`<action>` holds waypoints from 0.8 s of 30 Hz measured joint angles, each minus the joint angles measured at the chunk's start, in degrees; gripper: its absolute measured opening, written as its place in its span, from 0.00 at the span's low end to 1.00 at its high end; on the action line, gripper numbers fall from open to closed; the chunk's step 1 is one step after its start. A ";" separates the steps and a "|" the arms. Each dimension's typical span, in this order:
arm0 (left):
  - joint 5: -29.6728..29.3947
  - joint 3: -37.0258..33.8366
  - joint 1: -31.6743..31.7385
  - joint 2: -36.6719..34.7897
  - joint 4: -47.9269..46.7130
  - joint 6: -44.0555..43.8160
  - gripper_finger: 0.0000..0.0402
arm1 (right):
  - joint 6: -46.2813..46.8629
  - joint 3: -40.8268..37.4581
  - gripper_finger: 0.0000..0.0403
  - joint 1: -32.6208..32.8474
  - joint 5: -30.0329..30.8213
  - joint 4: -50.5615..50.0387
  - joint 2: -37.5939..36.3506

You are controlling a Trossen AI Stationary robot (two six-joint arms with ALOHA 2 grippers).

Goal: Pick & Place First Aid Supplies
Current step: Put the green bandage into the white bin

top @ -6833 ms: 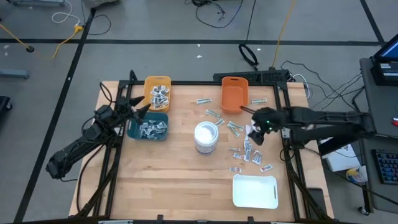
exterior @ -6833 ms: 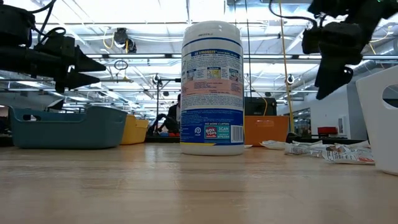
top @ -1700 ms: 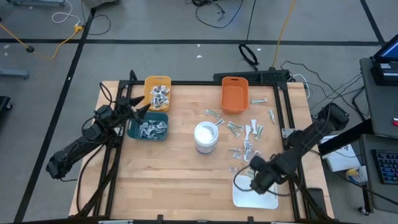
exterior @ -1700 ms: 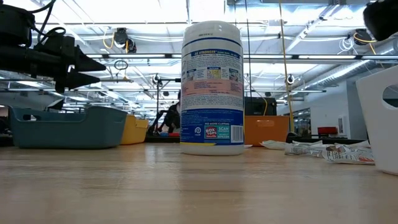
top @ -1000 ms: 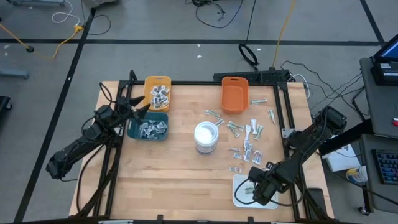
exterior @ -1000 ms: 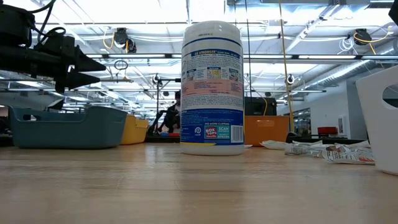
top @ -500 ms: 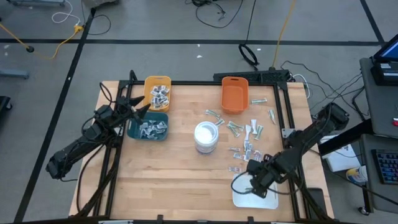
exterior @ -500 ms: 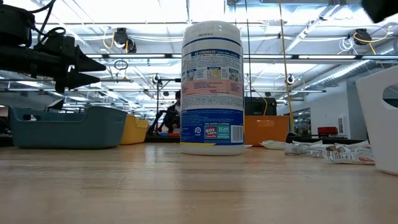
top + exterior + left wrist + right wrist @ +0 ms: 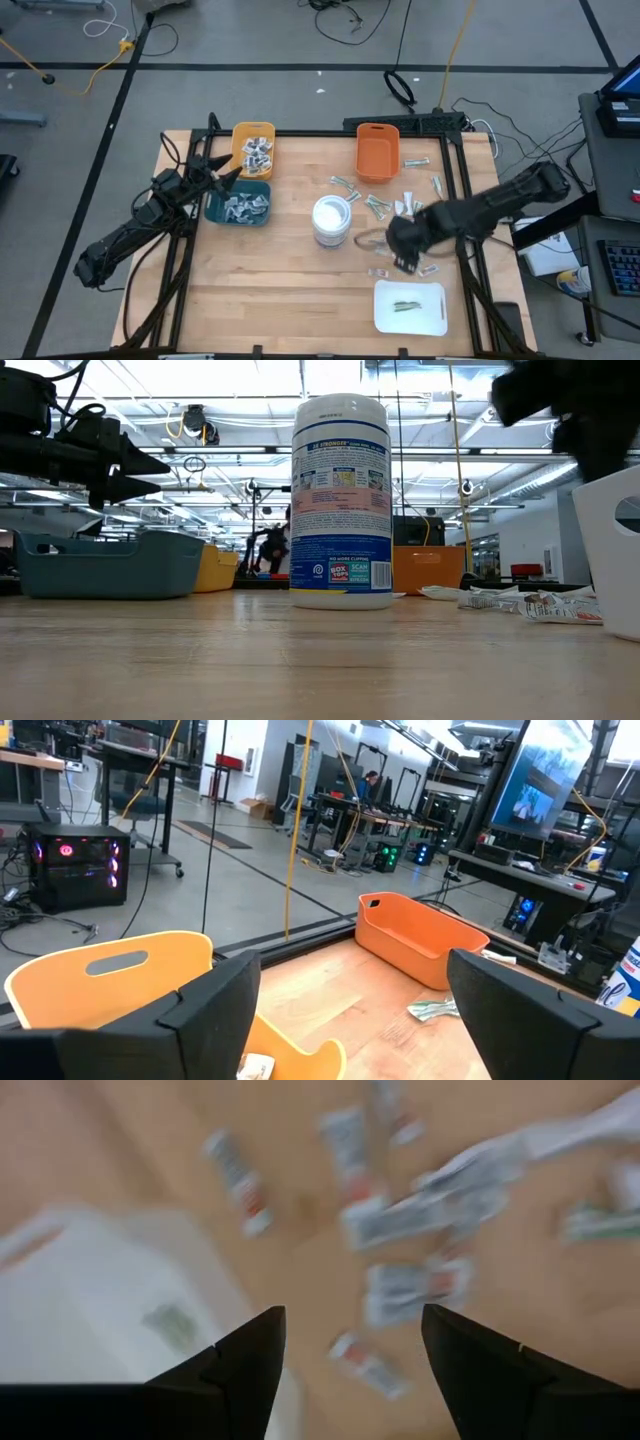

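Broadly, we see a wooden counter (image 9: 270, 270) carrying bins, a tub and loose packets. Our left arm waits at the counter's left edge, its claw (image 9: 228, 172) hovering between the yellow bin (image 9: 252, 148) and the teal bin (image 9: 238, 205); its fingers (image 9: 215, 1010) stand spread with nothing between them. Our right arm reaches in from the right, and its claw (image 9: 403, 250) hangs above the scattered packets (image 9: 398, 215) right of the tub (image 9: 331, 220). In the right wrist view its two fingers (image 9: 235, 1365) stand apart and empty, with blurred packets (image 9: 410, 1290) and a corner of the tray (image 9: 90, 1310) below.

An orange bin (image 9: 376, 152) sits at the back of the counter, apart from the other two. The yellow and teal bins both hold silvery-grey packets (image 9: 256, 150). A white tray (image 9: 410, 306) lies near the front right corner, with one pale-green strip (image 9: 405, 306) on it.

The white tub stands upright near the middle; the low view shows its printed label (image 9: 341, 470). The loose packets lie spread between the orange bin and the tray, some touching one another, a few more near the right rail (image 9: 437, 184)
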 joint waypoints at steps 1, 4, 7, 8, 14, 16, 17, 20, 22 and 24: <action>0.01 0.00 0.02 0.00 0.00 0.00 0.82 | -1.63 0.00 0.57 -2.33 0.05 -0.29 -0.39; 0.02 0.00 0.02 0.00 0.00 0.00 0.83 | -7.41 0.00 0.56 -9.55 0.05 -0.91 -1.49; 0.02 0.00 0.01 0.00 0.00 0.00 0.82 | -14.64 0.00 0.56 -17.49 -0.01 -1.63 -1.90; 0.02 0.00 0.01 0.00 0.00 0.00 0.82 | -17.00 0.00 0.56 -20.23 0.02 -1.93 -1.90; 0.02 0.00 0.02 0.00 0.00 0.00 0.78 | -29.60 0.00 0.56 -37.62 0.07 -3.26 -1.90; 0.02 0.00 0.02 0.00 -0.01 0.00 0.77 | -33.80 0.00 0.56 -43.03 0.22 -3.04 -1.90; 0.02 0.00 0.02 0.00 -0.02 0.00 0.77 | -35.42 0.00 0.56 -45.62 0.56 -2.90 -1.87; 0.02 0.00 0.02 0.00 -0.01 0.00 0.76 | -37.21 0.00 0.56 -52.55 3.94 -2.51 -1.85; 0.02 0.00 0.02 0.00 0.00 0.00 0.76 | -37.15 0.00 0.56 -56.64 6.35 -2.38 -1.85; 0.00 0.00 0.00 0.00 -0.02 0.00 0.76 | -36.40 0.00 0.55 -60.19 7.90 -1.80 -1.85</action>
